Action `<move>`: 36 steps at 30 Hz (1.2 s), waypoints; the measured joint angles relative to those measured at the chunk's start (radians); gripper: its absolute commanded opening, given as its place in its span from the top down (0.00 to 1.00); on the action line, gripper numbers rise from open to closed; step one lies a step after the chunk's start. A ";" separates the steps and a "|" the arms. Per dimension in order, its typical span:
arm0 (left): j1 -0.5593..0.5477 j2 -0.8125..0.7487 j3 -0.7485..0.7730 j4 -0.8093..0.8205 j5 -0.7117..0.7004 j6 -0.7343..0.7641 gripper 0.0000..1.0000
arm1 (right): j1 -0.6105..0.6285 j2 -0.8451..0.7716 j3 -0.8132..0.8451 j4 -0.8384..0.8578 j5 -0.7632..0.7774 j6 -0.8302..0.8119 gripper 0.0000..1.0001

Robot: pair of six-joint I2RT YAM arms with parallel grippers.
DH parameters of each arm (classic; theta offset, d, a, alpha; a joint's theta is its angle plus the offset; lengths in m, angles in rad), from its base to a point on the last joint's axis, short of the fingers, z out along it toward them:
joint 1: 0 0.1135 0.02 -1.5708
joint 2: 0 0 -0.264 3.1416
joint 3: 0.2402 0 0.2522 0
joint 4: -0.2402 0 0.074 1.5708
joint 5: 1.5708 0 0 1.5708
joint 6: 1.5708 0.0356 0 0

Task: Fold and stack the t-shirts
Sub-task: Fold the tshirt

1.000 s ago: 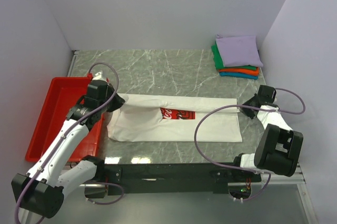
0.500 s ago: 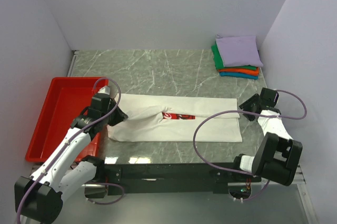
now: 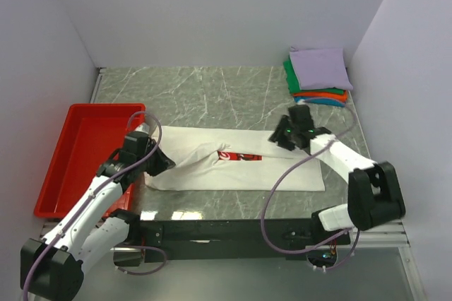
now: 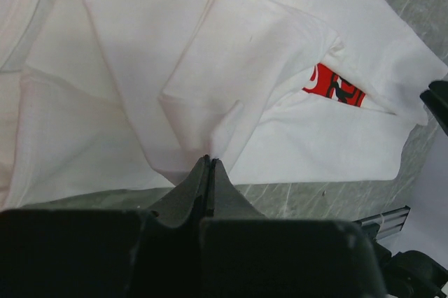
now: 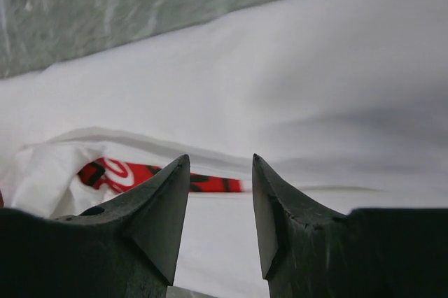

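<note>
The large white t-shirt [image 3: 282,170] lies lengthwise across the marble table, folded over so that only a strip of its red print [image 3: 240,155] shows. My left gripper [image 3: 159,162] is shut on a bunched fold at the shirt's left end. In the left wrist view the jaws [image 4: 208,161] pinch white cloth [image 4: 231,67]. My right gripper [image 3: 281,135] hovers open over the shirt's far edge right of the middle, with nothing between its fingers [image 5: 220,161] and the print [image 5: 112,172] beyond them. A stack of folded t-shirts [image 3: 319,75], lavender on top of green, orange and teal, sits at the back right.
A red plastic tray [image 3: 70,160] lies at the table's left side, next to my left arm. White walls close in the table on the left, back and right. The black rail with the arm bases [image 3: 226,230] runs along the near edge.
The right gripper opened, let go of the shirt's right end and swung left over its far edge. The left gripper pulled its pinched cloth toward the near edge, folding the left end.
</note>
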 measured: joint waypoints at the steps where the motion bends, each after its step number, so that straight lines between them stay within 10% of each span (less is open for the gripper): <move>1: 0.000 -0.005 -0.014 0.001 0.006 -0.010 1.00 | 0.053 0.042 0.035 0.005 0.007 0.006 0.52; 15: 0.000 -0.082 -0.075 -0.121 -0.048 -0.217 1.00 | 0.409 0.536 0.543 -0.015 0.112 0.016 0.55; 36: 0.000 -0.158 -0.095 -0.185 -0.095 -0.319 1.00 | 0.494 0.559 0.461 -0.040 0.111 0.000 0.63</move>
